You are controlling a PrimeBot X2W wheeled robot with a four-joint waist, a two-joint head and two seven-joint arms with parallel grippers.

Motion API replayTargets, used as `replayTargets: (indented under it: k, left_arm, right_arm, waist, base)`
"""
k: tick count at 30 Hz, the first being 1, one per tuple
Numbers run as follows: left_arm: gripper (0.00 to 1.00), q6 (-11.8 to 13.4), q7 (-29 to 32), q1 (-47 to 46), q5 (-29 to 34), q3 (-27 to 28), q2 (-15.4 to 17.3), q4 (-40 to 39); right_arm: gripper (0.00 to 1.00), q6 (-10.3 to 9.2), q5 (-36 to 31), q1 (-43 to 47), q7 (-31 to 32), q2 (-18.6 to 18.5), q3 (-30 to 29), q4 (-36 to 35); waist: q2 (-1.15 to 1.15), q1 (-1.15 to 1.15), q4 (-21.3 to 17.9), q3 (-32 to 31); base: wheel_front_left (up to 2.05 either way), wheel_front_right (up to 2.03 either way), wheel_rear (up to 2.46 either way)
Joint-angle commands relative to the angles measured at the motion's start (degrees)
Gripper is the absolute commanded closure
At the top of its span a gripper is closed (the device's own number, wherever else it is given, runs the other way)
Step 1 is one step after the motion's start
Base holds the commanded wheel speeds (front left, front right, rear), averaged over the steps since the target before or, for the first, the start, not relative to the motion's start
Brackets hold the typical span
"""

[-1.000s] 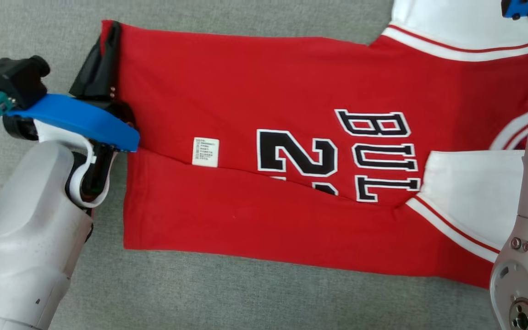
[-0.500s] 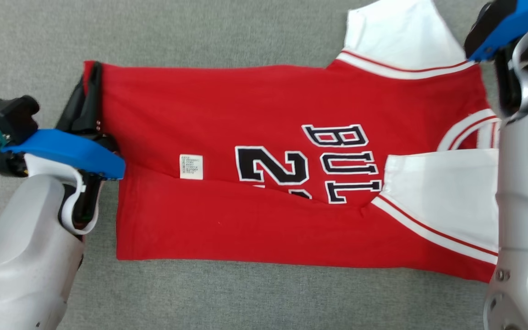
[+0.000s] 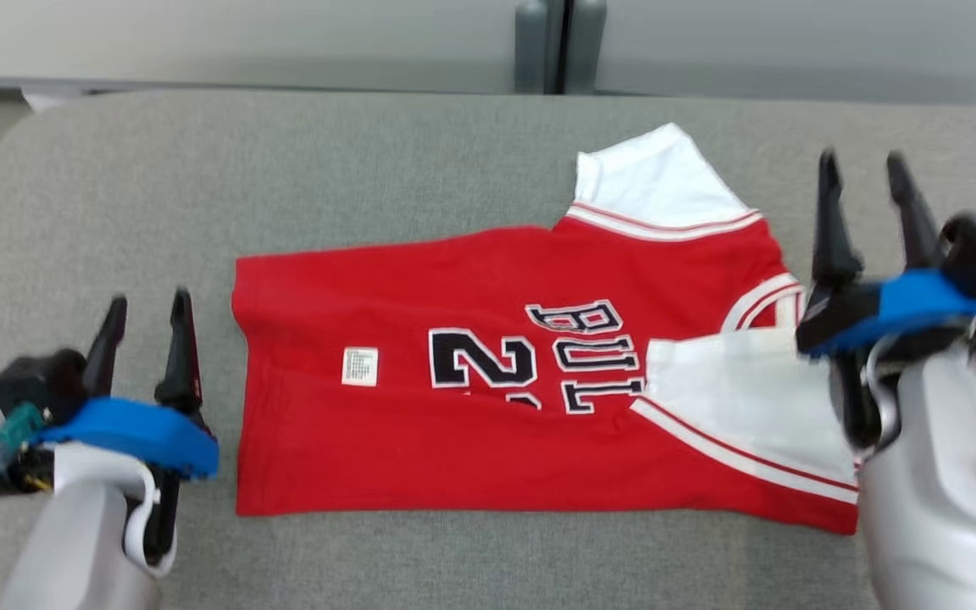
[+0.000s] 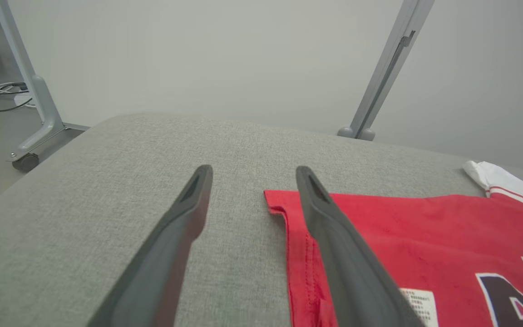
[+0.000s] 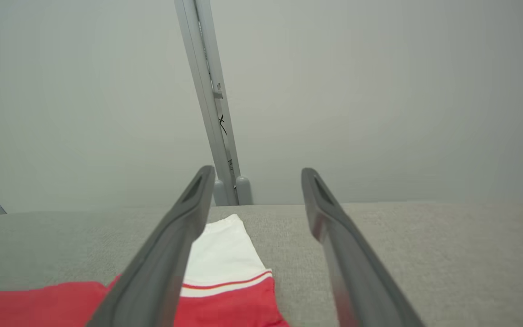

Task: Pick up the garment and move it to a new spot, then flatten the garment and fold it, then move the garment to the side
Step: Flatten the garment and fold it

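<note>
Garment (image 3: 471, 424) stretches nine-to-three, lying at three o'clock from the spread, empty left gripper (image 3: 149, 298) and nine o'clock from the equally spread right gripper (image 3: 862, 159).

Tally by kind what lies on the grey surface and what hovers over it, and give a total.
Shirt: 1
Other red cloth: 1 (at the right edge)
Grippers: 2 (left gripper, right gripper, both open and holding nothing)
Total: 4
</note>
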Motion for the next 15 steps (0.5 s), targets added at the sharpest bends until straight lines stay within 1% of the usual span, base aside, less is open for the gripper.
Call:
replayTargets:
  k: [1,6,8,13,15]
  left_arm:
    - [0.0,0.2,-0.1,1.8,1.5,1.2,-0.7,-0.4]
    - [0.0,0.1,-0.1,7.6,5.4,3.8,-3.5,-0.7]
    - [0.0,0.1,-0.1,10.2,6.0,5.3,-5.0,-0.8]
    - [0.0,0.2,-0.1,15.7,8.7,7.9,-7.4,-1.8]
    - [0.0,0.2,-0.1,16.6,9.3,8.3,-7.8,-2.1]
  right_arm:
    - [0.0,0.01,0.9,3.0,-0.9,-0.1,0.2,0.5]
    - [0.0,0.01,2.8,10.9,-1.9,-0.1,1.0,1.4]
    - [0.0,0.01,4.1,14.0,-2.1,-0.1,1.5,1.9]
    - [0.0,0.01,6.1,20.6,-2.1,-0.1,3.2,1.2]
    - [0.0,0.01,6.3,21.8,-2.2,-0.1,3.4,0.6]
  waist:
    - [0.01,0.01,-2.1,-3.4]
    - [0.01,0.01,-2.4,-8.4]
    - [0.01,0.01,-2.6,-10.3]
    - [0.01,0.01,-3.3,-14.1]
    - [0.01,0.01,-3.4,-14.4]
  base:
    - [0.0,0.0,0.0]
    - [0.0,0.0,0.0]
    - [0.0,0.0,0.0]
    - [0.0,0.0,0.0]
    - [0.0,0.0,0.0]
